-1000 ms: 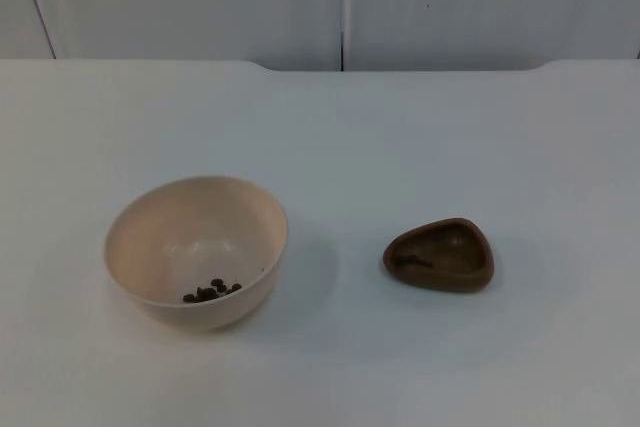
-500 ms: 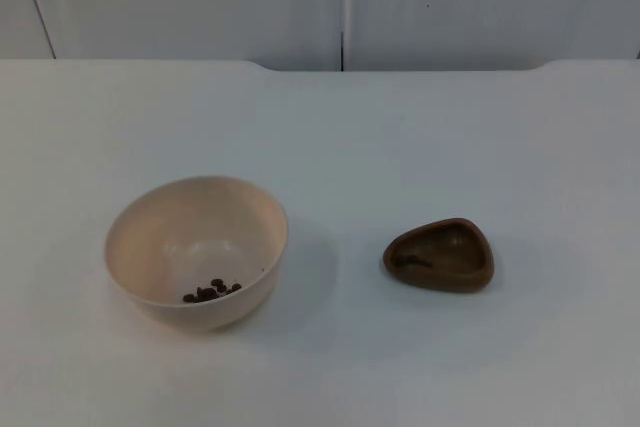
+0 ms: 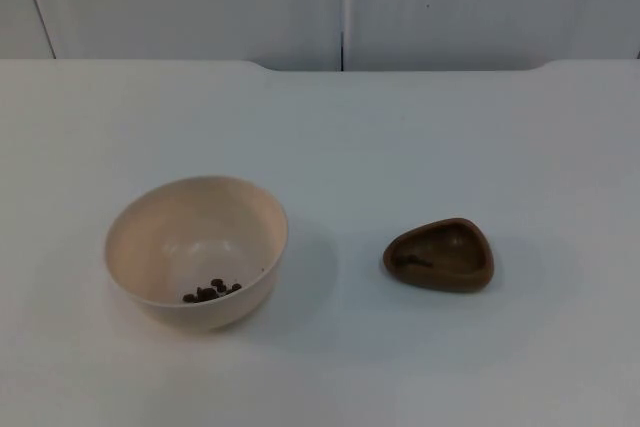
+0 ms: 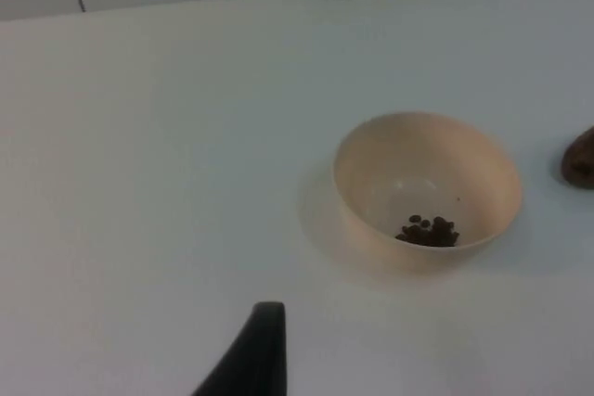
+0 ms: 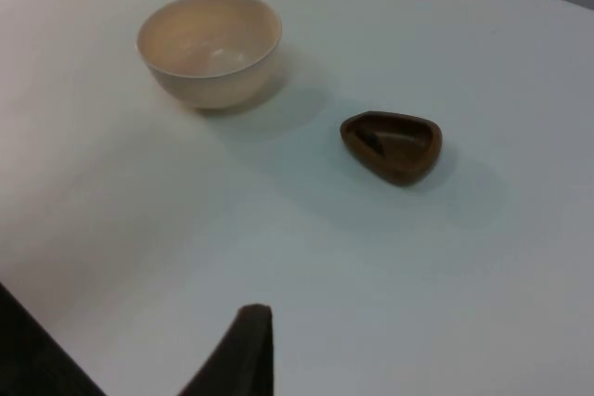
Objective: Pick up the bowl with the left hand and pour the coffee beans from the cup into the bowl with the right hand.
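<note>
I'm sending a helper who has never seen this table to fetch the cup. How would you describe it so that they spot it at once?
On the white table top, look beside the cream bowl that holds a few coffee beans. The cup sits apart from it, on the right arm's side. It is the small, dark brown, wooden-looking dish with a rounded triangular rim, far lower and darker than the bowl.

We see the bowl [image 3: 196, 250] on the table [image 3: 400, 137], left of the cup [image 3: 439, 254] and well apart; coffee beans [image 3: 211, 291] lie in the bowl.
</note>
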